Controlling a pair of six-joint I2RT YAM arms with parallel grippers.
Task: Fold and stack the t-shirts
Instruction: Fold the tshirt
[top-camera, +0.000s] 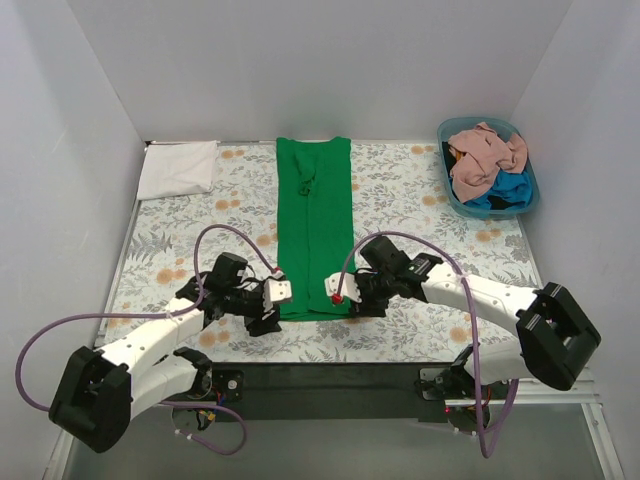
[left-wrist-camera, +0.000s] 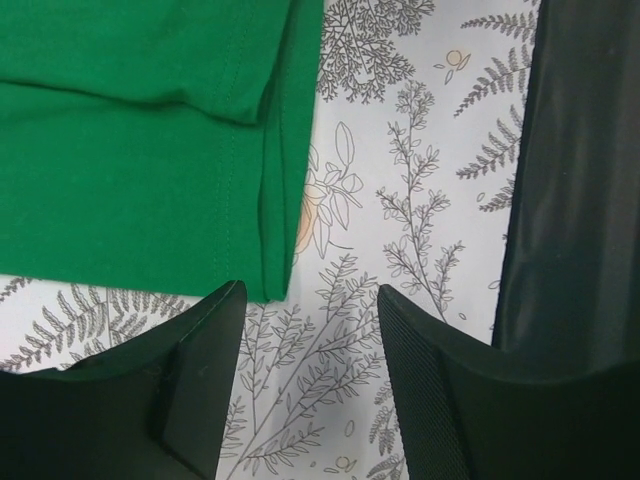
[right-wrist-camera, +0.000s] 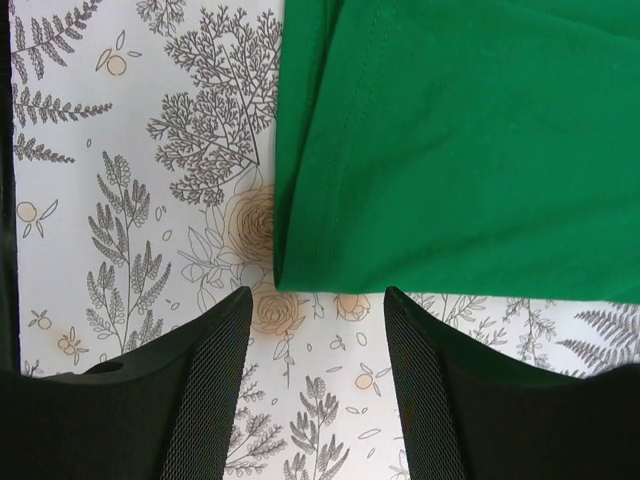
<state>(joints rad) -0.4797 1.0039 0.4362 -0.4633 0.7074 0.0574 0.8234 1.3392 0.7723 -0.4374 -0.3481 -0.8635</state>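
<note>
The green shirt (top-camera: 314, 225) lies folded in a long strip; at its near corners the left gripper (left-wrist-camera: 310, 300) and right gripper (right-wrist-camera: 318, 298) sit, jaws apart, empty.

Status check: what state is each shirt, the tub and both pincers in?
green t-shirt: folded into a long strip, lying flat.
white t-shirt: folded, flat, far left corner.
blue tub: upright, holding two shirts.
salmon-pink t-shirt: crumpled, on top.
blue t-shirt: crumpled, partly beneath the pink one.
left pincer: open, empty, at the strip's near hem.
right pincer: open, empty, same hem.
</note>
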